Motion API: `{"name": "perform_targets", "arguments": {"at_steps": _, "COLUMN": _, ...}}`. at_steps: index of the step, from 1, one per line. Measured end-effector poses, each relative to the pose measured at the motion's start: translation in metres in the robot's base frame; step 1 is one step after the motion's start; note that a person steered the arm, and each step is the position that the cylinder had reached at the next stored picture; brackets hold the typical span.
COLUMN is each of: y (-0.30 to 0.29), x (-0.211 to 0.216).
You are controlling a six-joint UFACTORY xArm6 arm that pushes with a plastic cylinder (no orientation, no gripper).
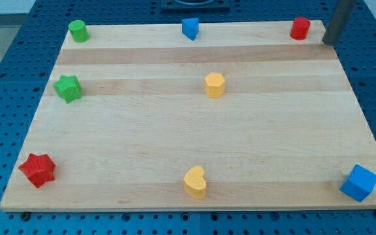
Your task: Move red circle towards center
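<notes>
Red circle (299, 29) at the board's (175, 130) top-right corner, far from centre. My tip (328, 42) just right of it, apart, bare rod holding nothing. Yellow hexagon (215, 85) near mid-board.

The wooden board (175, 137) holds eight blocks. A yellow block (215, 85) sits near the middle. The red circle (299, 28) is at 1 o'clock, a blue cube (359, 183) at 4.

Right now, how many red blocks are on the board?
2. The red circle sits at the view's top right, just left of my tip; the red star sits at the bottom left. None looks hidden.
</notes>
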State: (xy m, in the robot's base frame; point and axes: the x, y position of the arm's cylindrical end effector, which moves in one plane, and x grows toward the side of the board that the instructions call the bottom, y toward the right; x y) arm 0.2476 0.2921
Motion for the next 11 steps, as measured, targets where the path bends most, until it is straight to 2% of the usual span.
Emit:
{"name": "perform_targets", "arguments": {"at_steps": 1, "y": -0.008, "x": -0.047}}
{"name": "perform_targets", "arguments": {"at_steps": 2, "y": -0.046, "x": -0.056}}
{"name": "perform_targets", "arguments": {"at_steps": 3, "y": -0.082, "x": -0.042}}
{"name": "perform_targets", "arguments": {"at_steps": 5, "y": 0.002, "x": -0.036}}
{"name": "perform_targets", "arguments": {"at_steps": 6, "y": -0.012, "x": -0.029}}
{"name": "perform_targets", "arguments": {"at_steps": 7, "y": -0.052, "x": -0.024}}
{"name": "perform_targets", "arguments": {"at_steps": 11, "y": -0.102, "x": 0.051}}
